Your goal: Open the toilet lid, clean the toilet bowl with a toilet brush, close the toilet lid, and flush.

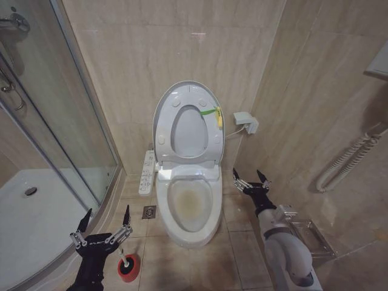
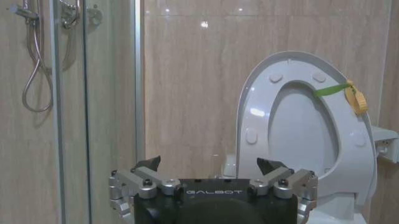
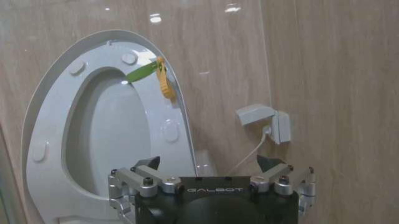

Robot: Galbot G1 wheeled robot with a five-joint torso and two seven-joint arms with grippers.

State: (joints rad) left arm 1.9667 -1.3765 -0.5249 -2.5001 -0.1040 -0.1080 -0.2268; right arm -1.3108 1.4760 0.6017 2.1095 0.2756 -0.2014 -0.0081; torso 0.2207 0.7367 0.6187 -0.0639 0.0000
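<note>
The toilet lid (image 1: pixel 189 130) stands raised against the wall, showing through the hole of the upright seat ring (image 1: pixel 163 124), which carries a green-yellow tag (image 1: pixel 212 113). Below them the toilet bowl (image 1: pixel 190 205) lies uncovered, stained yellowish inside. The toilet brush (image 1: pixel 123 260) stands in a red cup (image 1: pixel 130 270) on the floor left of the toilet. My left gripper (image 1: pixel 103 222) hangs open just above that cup, with nothing in it. My right gripper (image 1: pixel 251 179) is open and empty to the right of the bowl. Each wrist view faces the raised lid (image 2: pixel 302 126) (image 3: pixel 106 126) beyond its own open gripper (image 2: pixel 212 168) (image 3: pixel 212 165).
A glass shower enclosure (image 1: pixel 66 115) and white shower tray (image 1: pixel 30 224) take up the left. A floor drain (image 1: pixel 149 212) and a control panel (image 1: pixel 147 173) sit left of the toilet. A wall socket box (image 1: pixel 245 123) with a cable, a coiled cord (image 1: pixel 348 160) and a clear floor tray (image 1: pixel 310 236) are on the right.
</note>
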